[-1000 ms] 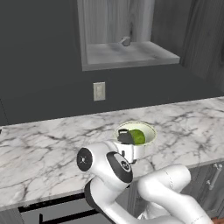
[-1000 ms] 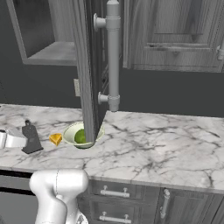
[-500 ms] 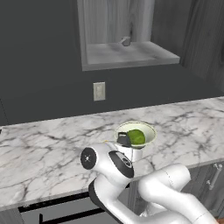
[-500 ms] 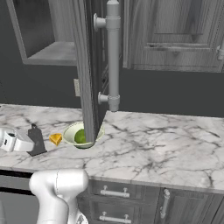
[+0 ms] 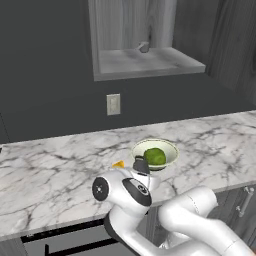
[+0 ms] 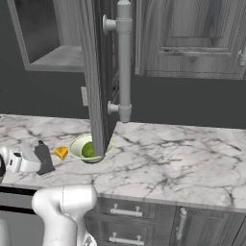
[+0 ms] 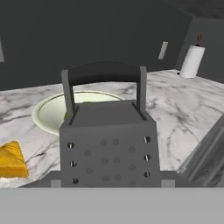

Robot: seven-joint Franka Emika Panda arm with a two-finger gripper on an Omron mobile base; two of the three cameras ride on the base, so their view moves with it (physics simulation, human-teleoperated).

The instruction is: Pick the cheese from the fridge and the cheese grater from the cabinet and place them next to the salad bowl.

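My gripper (image 7: 111,181) is shut on the cheese grater (image 7: 107,144), a grey box with a dark handle that stands upright close in front of the hand camera. Beside the grater (image 6: 44,157) lies the yellow cheese (image 6: 61,153), and just past it sits the salad bowl (image 6: 77,144) with its green ball. From the left base the grater's handle (image 5: 140,165) shows between the cheese (image 5: 118,164) and the bowl (image 5: 167,147). Whether the grater touches the counter I cannot tell. The open cabinet (image 5: 145,62) hangs above. The fridge is out of view.
The cabinet's open door (image 6: 98,72), with a long pale handle (image 6: 124,57), hangs over the bowl. A small rounded grey object (image 5: 144,47) stays on the cabinet shelf. A paper towel roll (image 7: 192,61) stands far along the marble counter (image 6: 182,158). Drawers (image 6: 125,211) sit below.
My gripper has carried the grater to the right along the counter, closer to the cheese and the bowl. The cheese and the bowl have not moved.
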